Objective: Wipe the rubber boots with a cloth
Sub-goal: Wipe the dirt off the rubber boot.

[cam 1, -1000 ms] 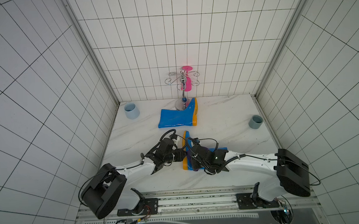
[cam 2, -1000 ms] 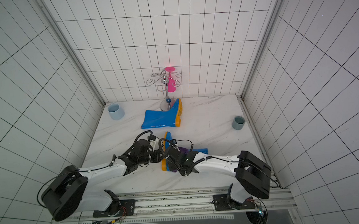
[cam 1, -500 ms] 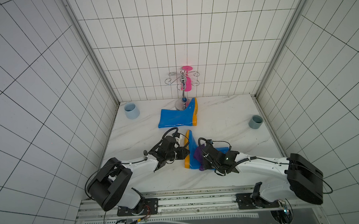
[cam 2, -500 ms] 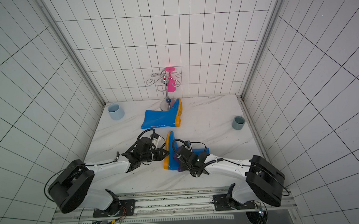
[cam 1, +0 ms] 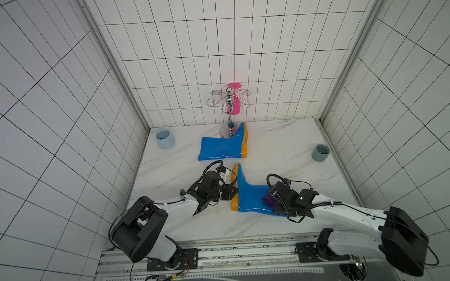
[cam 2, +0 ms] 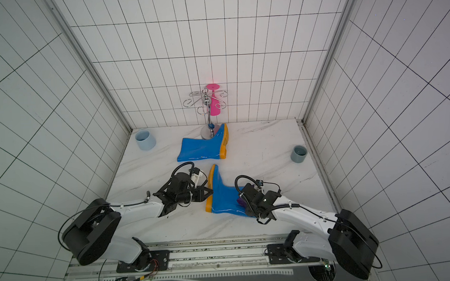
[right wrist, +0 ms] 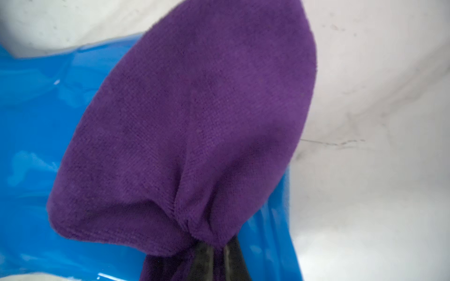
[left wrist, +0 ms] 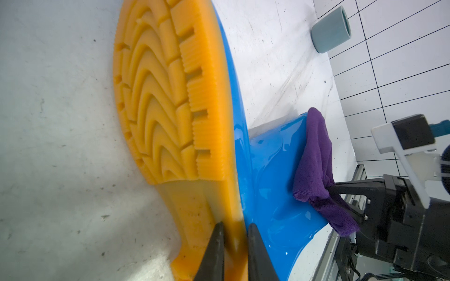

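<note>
Two glossy blue rubber boots with orange soles lie on their sides on the marble top. The near boot (cam 1: 250, 195) (cam 2: 225, 196) has its sole turned to the left. My left gripper (cam 1: 234, 192) (left wrist: 233, 233) is shut on the heel edge of that sole (left wrist: 170, 97). The purple cloth (cam 1: 268, 197) (left wrist: 316, 165) (right wrist: 194, 126) lies on the near boot's shaft, and my right gripper (cam 1: 274, 200) (right wrist: 216, 253) is shut on it. The far boot (cam 1: 224, 146) (cam 2: 204, 148) lies near the back wall, untouched.
A chrome hook stand (cam 1: 229, 111) with a pink glass (cam 1: 234, 103) stands behind the far boot, its base touching it. A light-blue cup (cam 1: 165, 139) sits at the back left, a grey-blue cup (cam 1: 320, 153) by the right wall.
My right gripper has dragged the cloth to the right along the near boot's shaft, away from the sole. The left gripper has kept its hold on the sole.
</note>
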